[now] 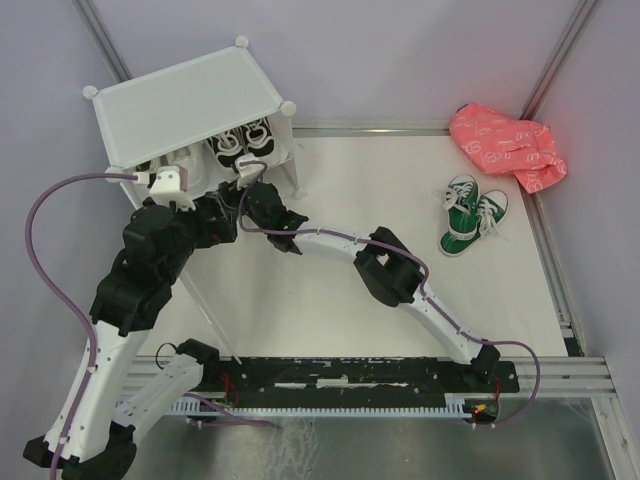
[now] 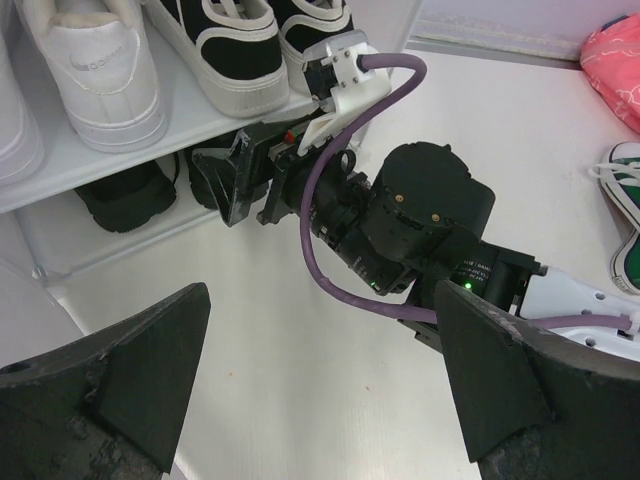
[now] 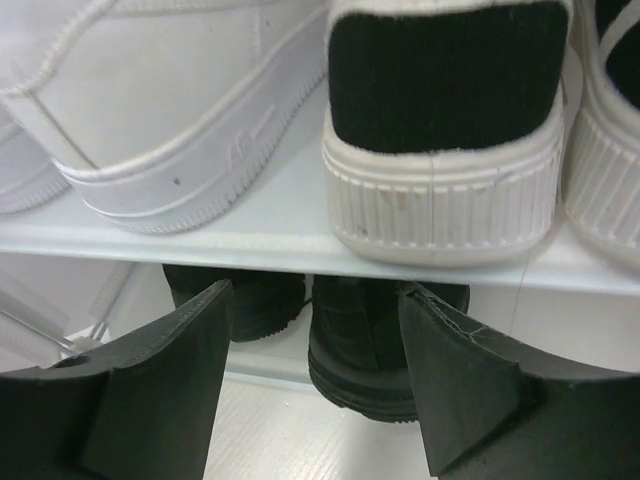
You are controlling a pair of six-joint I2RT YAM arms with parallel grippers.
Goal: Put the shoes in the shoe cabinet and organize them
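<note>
**Shoe cabinet.** The shoe cabinet [image 1: 185, 100] stands at the far left corner of the bench [image 1: 500, 290], with its open front toward the arms.

**Upper level.** The inner shelf [image 3: 280, 235] carries the white sneakers [image 2: 90, 80] on the left. The black sneakers with white soles [image 2: 240, 50] are just beside them on the right, heels outward.

**Lower level.** The plain black shoes [image 3: 370, 350] sit in the compartment under the shelf, heels also outward.

**Outside the cabinet.** The green canvas sneakers [image 1: 472, 212] lie on the bench near its right edge, well apart from the cabinet. They lie side by side, with one shoe overlapping the other. A pink bag [image 1: 505, 145] lies at the far right corner, near them.

**Right claw.** The right claw [image 3: 315, 300] is level with the lower compartment opening and points at the black shoes. Its jaws stand moderately wide apart. No object is clamped between them.

**Left claw.** The left claw [image 2: 322, 320] hovers over the bench in front of the cabinet, above and on the near side of the right claw. Its jaws are spread fully wide and hold nothing.
</note>
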